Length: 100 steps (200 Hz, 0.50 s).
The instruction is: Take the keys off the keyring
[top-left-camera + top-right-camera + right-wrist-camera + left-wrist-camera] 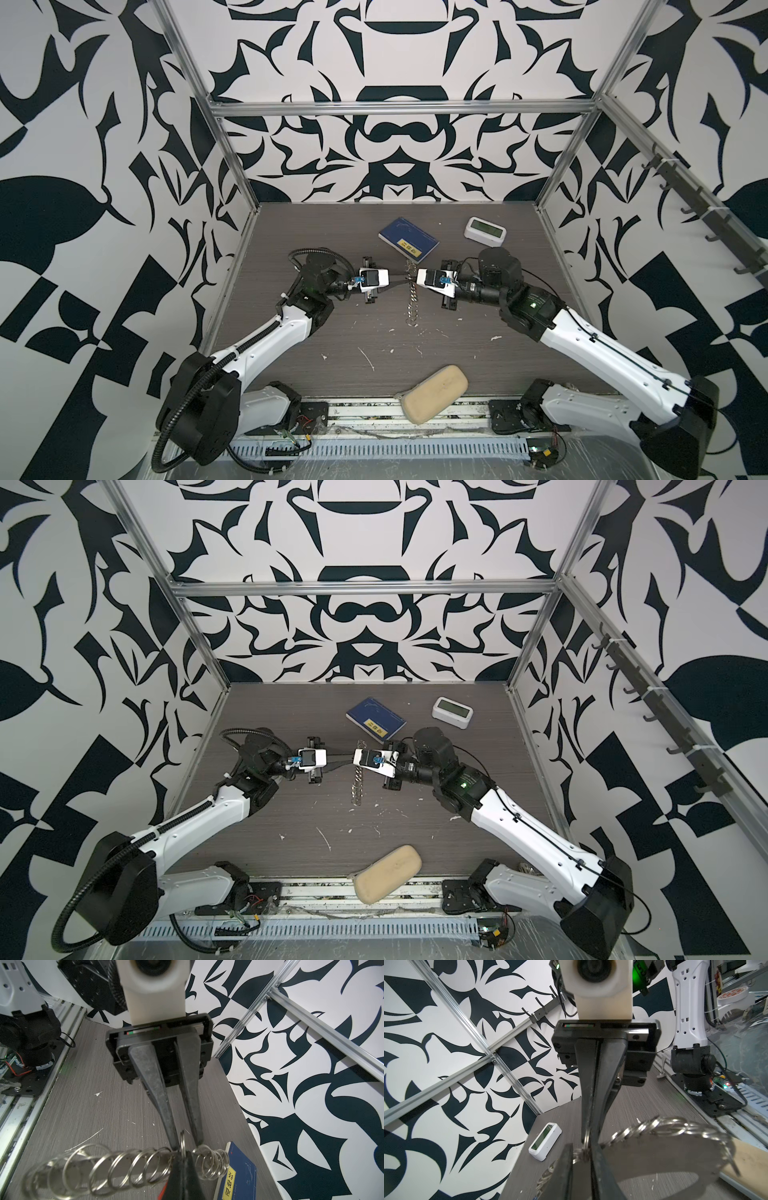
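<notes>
Closest to me, a beige oblong pouch [434, 392] lies slantwise across the front edge of the dark wood-grain table [332, 345], partly over the rail.

Further in, at mid-table, the two arms meet nose to nose with the keyring [411, 305] [357, 781] between them. In both top views it shows edge-on. The hoop stands on its rim rather than lying flat, and its long axis runs from near to far. Its far end is just beside the corner of a blue booklet [408, 245]. Whether its near end touches the table I cannot tell.

The right gripper [588, 1142] has its fingers pressed together, clamped on the keyring at one of the small rings [120, 1167] strung along it (that ring stands up edge-on out of the pinch). The left gripper [187, 1144] comes in from the opposite side with its fingers parted. The upright ring sits in the gap between them, and neither finger visibly squeezes it. In the right wrist view a red-orange sliver [163, 1191] peeks out beside the right gripper's own finger, too little of it to say what it is.

Beyond the grippers the blue booklet lies flat, turned at an angle, with a yellow label on it. Furthest back, toward the right, sits a white clock-like gadget [485, 228] with a grey screen
</notes>
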Each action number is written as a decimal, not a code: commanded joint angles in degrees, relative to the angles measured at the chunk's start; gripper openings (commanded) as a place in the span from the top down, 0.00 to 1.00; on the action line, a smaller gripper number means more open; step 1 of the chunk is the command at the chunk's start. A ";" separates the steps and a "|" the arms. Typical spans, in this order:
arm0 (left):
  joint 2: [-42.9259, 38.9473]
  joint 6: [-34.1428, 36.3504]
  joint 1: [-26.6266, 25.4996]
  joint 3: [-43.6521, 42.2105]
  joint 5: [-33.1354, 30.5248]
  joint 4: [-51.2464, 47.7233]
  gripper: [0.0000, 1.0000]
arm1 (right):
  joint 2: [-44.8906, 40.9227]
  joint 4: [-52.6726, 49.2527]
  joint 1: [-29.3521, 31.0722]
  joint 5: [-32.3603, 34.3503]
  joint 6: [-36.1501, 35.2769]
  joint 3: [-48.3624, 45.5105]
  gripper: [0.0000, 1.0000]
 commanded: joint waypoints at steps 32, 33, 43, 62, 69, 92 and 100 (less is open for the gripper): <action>0.56 0.24 0.22 3.01 2.03 -1.44 0.82 | -0.34 2.29 0.12 0.52 -0.65 3.18 1.00; 0.53 0.27 0.26 3.06 2.12 -1.53 0.82 | -0.34 2.32 0.12 0.53 -0.65 3.19 1.00; 0.49 0.69 0.21 3.42 2.18 -2.85 0.82 | -0.52 2.53 0.13 0.40 -0.55 3.29 1.00; 0.10 2.27 0.22 3.81 2.09 -6.06 0.80 | -0.83 2.65 0.12 0.43 -0.64 3.38 1.00; -0.07 2.63 0.18 3.78 1.82 -6.85 0.79 | -0.87 2.63 0.12 0.37 -0.63 3.38 1.00; -0.56 3.77 0.22 3.89 0.95 -9.42 0.79 | -1.22 2.60 0.12 0.27 -0.64 3.38 1.00; -0.64 4.50 0.22 4.20 0.77 -10.78 0.79 | -1.31 2.83 0.16 0.18 -0.65 3.30 1.00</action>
